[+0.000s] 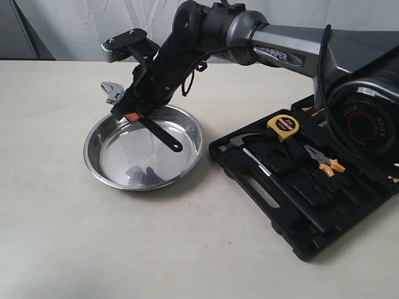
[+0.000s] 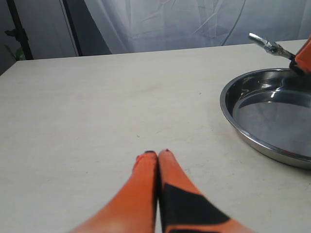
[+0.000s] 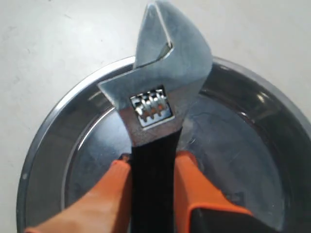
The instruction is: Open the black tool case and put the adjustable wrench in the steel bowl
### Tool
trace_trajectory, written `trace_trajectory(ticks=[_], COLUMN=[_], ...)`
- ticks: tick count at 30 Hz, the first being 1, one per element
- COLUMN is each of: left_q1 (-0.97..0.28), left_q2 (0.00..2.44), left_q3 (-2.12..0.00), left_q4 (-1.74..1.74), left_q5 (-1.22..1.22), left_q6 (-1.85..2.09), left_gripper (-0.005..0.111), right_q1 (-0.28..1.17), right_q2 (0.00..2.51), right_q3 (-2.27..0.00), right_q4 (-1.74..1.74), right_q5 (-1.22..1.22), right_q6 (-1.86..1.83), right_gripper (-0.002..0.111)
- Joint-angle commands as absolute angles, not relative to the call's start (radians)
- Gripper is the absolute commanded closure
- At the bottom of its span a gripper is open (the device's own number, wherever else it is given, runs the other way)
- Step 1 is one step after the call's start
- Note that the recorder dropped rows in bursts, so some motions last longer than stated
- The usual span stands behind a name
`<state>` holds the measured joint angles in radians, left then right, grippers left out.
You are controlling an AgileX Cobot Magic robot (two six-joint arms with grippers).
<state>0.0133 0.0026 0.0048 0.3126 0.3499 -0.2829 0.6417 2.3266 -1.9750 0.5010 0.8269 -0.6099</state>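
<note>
Orange fingers of your right gripper (image 1: pixel 129 112) pinch the wrench (image 1: pixel 163 134) by its slim black handle, above the shiny round steel bowl (image 1: pixel 140 187). Its long axis slants: chrome head up past the rim, handle tip down over the bowl. Your left gripper (image 2: pixel 158 154) is pressed together, empty.

1. The steel bowl (image 1: pixel 124 156) sits on the tabletop (image 1: pixel 62 249), left of the tool case (image 1: pixel 293 230) and just beside its nearest corner.
2. The tool case lies open at the right, with a tape measure (image 1: pixel 283 124), hammer (image 1: pixel 246 149) and pliers (image 1: pixel 324 162) in its slots.
3. The adjustable wrench (image 1: pixel 161 132) is tilted above the bowl in the right pincer (image 1: pixel 132 112), with its head past the far left rim.
4. The left pincer (image 2: pixel 158 154) is well above the tabletop, apart from the bowl.
</note>
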Motion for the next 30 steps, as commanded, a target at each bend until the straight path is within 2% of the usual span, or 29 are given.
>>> trace_trajectory(ticks=[1,10,12,13,15,16,18,21,26,30], left_q1=[0.017,0.017,0.017,0.017,0.017,0.017,0.017,0.017,0.017,0.017], left_q2=[0.0,0.0,0.0,0.0,0.0,0.0,0.0,0.0,0.0,0.0], left_q3=[0.0,0.0,0.0,0.0,0.0,0.0,0.0,0.0,0.0,0.0], left_q4=[0.319,0.319,0.319,0.319,0.319,0.319,0.319,0.319,0.319,0.319], left_q5=[0.344,0.344,0.344,0.344,0.344,0.344,0.344,0.344,0.344,0.344], left_q6=[-0.285,-0.285,-0.285,-0.285,-0.285,-0.285,-0.285,-0.285,-0.285,-0.285], left_gripper=[0.107,0.107,0.107,0.107,0.107,0.107,0.107,0.107,0.107,0.107], right_q1=[0.64,0.64,0.64,0.64,0.64,0.64,0.64,0.64,0.64,0.64], right_q2=[2.313,2.403,2.413,2.415,2.404,2.397,2.365,2.285,2.161,2.012], right_q3=[-1.98,-1.98,-1.98,-1.98,-1.98,-1.98,-1.98,-1.98,-1.974,-1.855], right_q4=[0.499,0.459,0.445,0.445,0.445,0.443,0.427,0.413,0.404,0.336], right_q5=[0.856,0.82,0.82,0.826,0.882,0.905,0.957,1.053,1.207,1.209], right_q6=[-0.609,-0.569,-0.554,-0.529,-0.52,-0.52,-0.52,-0.52,-0.494,-0.424], right_gripper=[0.109,0.106,0.091,0.074,0.059,0.059,0.068,0.106,0.109,0.109])
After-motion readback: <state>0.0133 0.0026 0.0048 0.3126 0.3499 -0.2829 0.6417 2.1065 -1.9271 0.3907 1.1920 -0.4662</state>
